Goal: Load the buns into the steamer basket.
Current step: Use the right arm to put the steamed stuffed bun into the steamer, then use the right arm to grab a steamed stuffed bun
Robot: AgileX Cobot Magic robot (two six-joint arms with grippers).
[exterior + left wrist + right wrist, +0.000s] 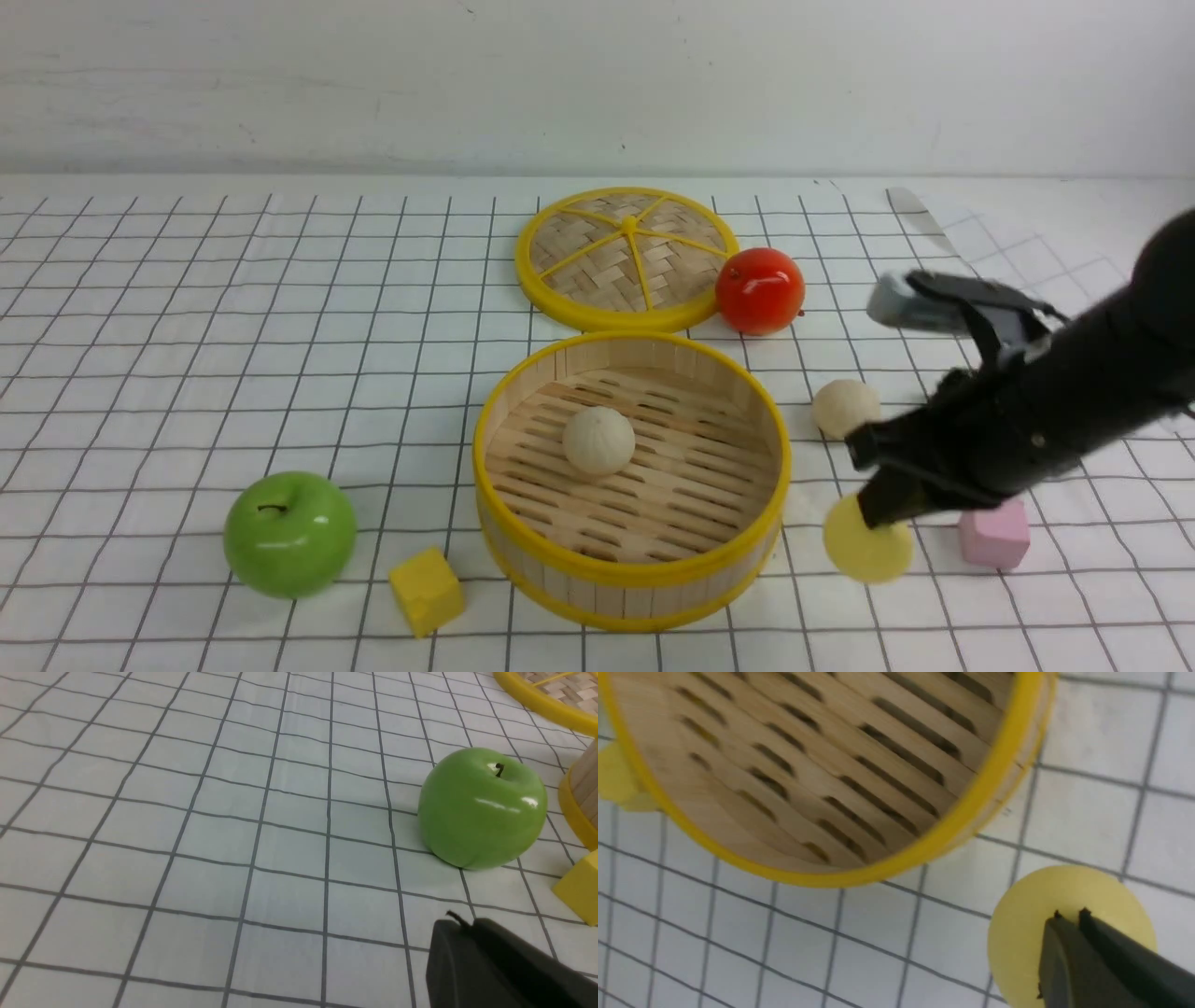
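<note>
The steamer basket [635, 574] stands in the middle with one cream-white bun [598, 441] on its slatted floor. A second cream-white bun [843, 407] lies on the cloth to its right. Nearer the front, the pale yellow bun [864, 555] rests on the cloth beside the basket's wall [952, 830]. My right gripper [878, 513] comes down onto its top. In the right wrist view that gripper [1070, 914] is shut, its tips together over the yellow bun [1017, 933], which shows on both sides of them. My left gripper [460, 921] is shut and empty, low over the cloth.
The flat woven lid [597, 261] lies behind the basket with a red apple [760, 290] against its right edge. A green apple [289, 533] and a yellow cube [426, 590] sit front left. A pink cube [995, 537] lies under my right arm.
</note>
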